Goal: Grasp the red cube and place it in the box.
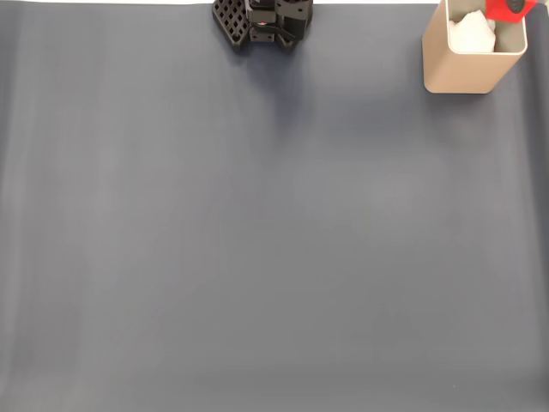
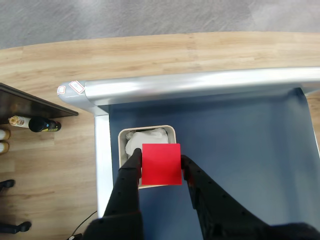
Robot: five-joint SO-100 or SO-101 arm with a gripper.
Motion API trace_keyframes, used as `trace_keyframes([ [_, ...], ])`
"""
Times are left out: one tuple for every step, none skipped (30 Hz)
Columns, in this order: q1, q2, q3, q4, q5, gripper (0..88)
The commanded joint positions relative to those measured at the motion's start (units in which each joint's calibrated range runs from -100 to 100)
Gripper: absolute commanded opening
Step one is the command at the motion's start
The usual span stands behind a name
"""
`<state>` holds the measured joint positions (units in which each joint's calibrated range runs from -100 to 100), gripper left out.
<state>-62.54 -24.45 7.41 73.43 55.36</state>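
Observation:
In the wrist view the red cube (image 2: 161,164) is held between the two black fingers of my gripper (image 2: 161,167), which is shut on it. The cube hangs right above the open top of the beige box (image 2: 121,137), covering much of its mouth. White crumpled material (image 2: 145,139) lies inside the box. In the fixed view the box (image 1: 463,70) stands at the table's far right corner, with a bit of the red cube (image 1: 508,8) showing above its rim at the frame's top edge. White material (image 1: 473,34) shows inside the box.
The black perforated robot base (image 1: 262,21) sits at the far edge, middle. A dark grey mat (image 1: 257,223) covers the table. In the wrist view a metal table rim (image 2: 200,85) runs behind the box, wooden floor beyond, bottles (image 2: 35,124) on a shelf at left.

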Motion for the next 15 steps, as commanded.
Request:
trace_keyframes([
  [-0.5, -0.4, -2.9, -1.3, 0.4, 1.6],
  [-0.5, -0.5, -2.8, -1.5, 0.4, 1.6],
  [-0.5, -0.6, -2.7, -1.7, 0.4, 2.3],
  [-0.5, -0.7, -2.6, -1.9, 0.4, 3.8],
  [-0.6, -0.7, -2.6, -2.0, 0.4, 4.7],
  [-0.6, -0.7, -2.5, -2.0, 0.4, 6.5],
  [-0.7, -0.7, -2.5, -2.0, 0.2, 8.9],
  [-0.7, -0.7, -2.5, -2.2, 0.0, 12.1],
  [-0.7, -0.7, -2.5, -2.4, -0.2, 15.1],
  [-0.7, -0.7, -2.5, -2.4, -0.5, 18.7],
  [-0.7, -0.7, -2.4, -2.4, -0.5, 21.0],
  [-0.7, -0.7, -2.4, -2.5, -0.6, 23.0],
  [-0.7, -0.7, -2.4, -2.7, -0.7, 25.0],
  [-0.7, -0.8, -2.4, -3.0, -0.9, 26.7],
  [-0.7, -0.8, -2.4, -3.3, -1.0, 27.7],
])
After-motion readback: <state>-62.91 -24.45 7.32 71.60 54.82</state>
